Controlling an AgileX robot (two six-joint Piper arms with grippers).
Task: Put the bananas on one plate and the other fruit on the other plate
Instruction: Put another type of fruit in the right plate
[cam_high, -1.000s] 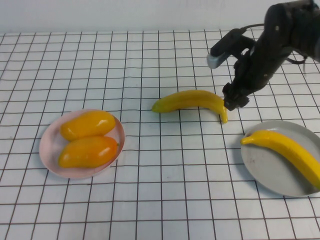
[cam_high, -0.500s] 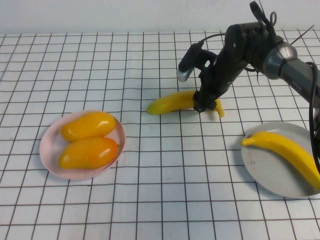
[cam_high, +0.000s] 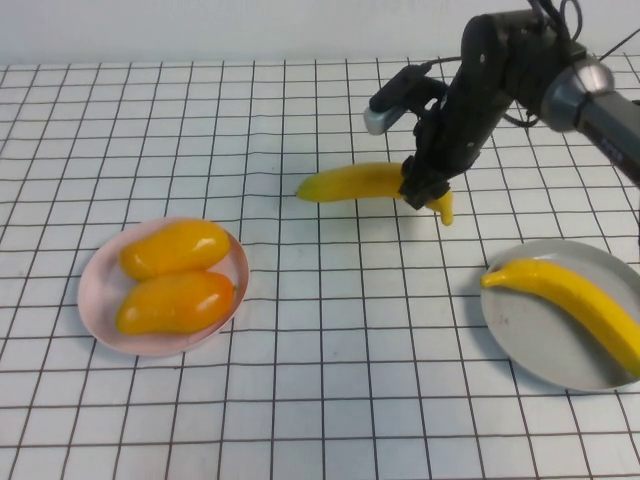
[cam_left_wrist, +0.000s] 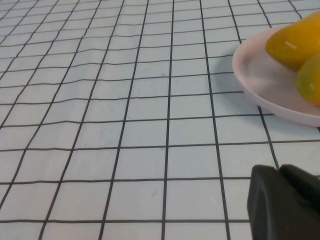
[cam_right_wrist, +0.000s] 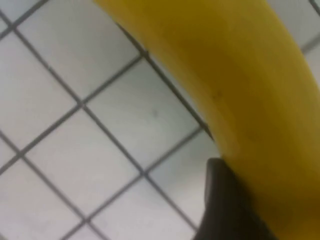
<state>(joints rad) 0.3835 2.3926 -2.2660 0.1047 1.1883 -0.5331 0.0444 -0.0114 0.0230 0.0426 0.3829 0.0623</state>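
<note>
My right gripper (cam_high: 422, 188) is shut on a yellow banana (cam_high: 350, 182) near its right end, at the back middle of the table. In the right wrist view that banana (cam_right_wrist: 225, 75) presses against one dark finger (cam_right_wrist: 225, 210). A second banana (cam_high: 570, 300) lies on the grey-blue plate (cam_high: 530, 340) at the front right. Two orange-yellow mangoes (cam_high: 175, 248) (cam_high: 175, 302) lie side by side on the pink plate (cam_high: 95, 290) at the left. My left gripper (cam_left_wrist: 280, 172) is shut and empty, low over the cloth beside the pink plate (cam_left_wrist: 260, 85); it is outside the high view.
A white cloth with a black grid (cam_high: 330, 380) covers the whole table. A pale wall runs along the back edge. The right arm (cam_high: 520, 60) reaches in from the back right.
The right gripper swung left to the loose banana, came down over its right end and closed on it. The banana then shifted slightly with the gripper. The left gripper stayed put.
</note>
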